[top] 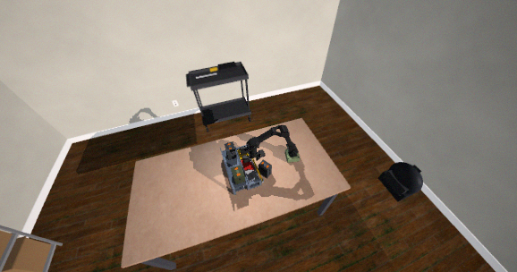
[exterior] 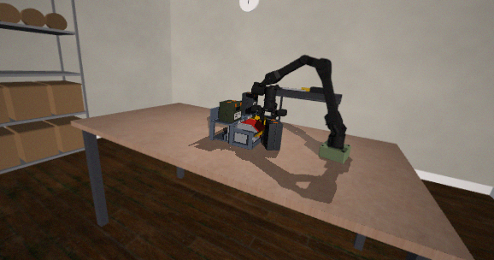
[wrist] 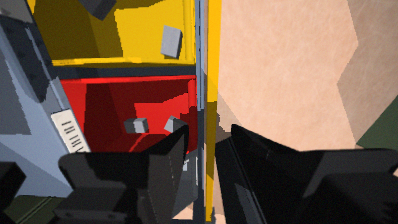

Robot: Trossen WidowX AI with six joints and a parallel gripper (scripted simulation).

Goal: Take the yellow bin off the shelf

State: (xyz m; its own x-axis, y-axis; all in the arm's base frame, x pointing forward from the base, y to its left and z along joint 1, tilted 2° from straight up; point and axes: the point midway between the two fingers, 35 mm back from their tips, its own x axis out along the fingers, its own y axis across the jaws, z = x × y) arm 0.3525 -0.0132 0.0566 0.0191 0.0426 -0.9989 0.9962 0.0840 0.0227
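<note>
The yellow open bin [top: 243, 154] [wrist: 145, 35] sits in the blue-grey shelf unit [top: 233, 189] [exterior: 242, 145] beside a red bin [top: 247, 165] [exterior: 249, 123] [wrist: 107, 112]. A grey block [wrist: 171, 41] and a dark piece [wrist: 100, 7] show in the yellow bin, whose far side is cut off in the wrist view. My gripper [top: 258, 155] [exterior: 269, 111] [wrist: 209, 128] is partly open, holding nothing. It is above the unit's front edge, fingertips either side of a yellow strip [wrist: 213, 55], nearer the red bin than the yellow one.
A dark box [top: 266, 168] [exterior: 273, 135] stands on the table [top: 179, 213] [exterior: 141, 127] in front of the unit. A green box [top: 238, 174] [exterior: 230, 111] and another dark box [top: 229, 146] are on top of the unit. The arm's green base [top: 292, 157] [exterior: 334, 153] is to the right.
</note>
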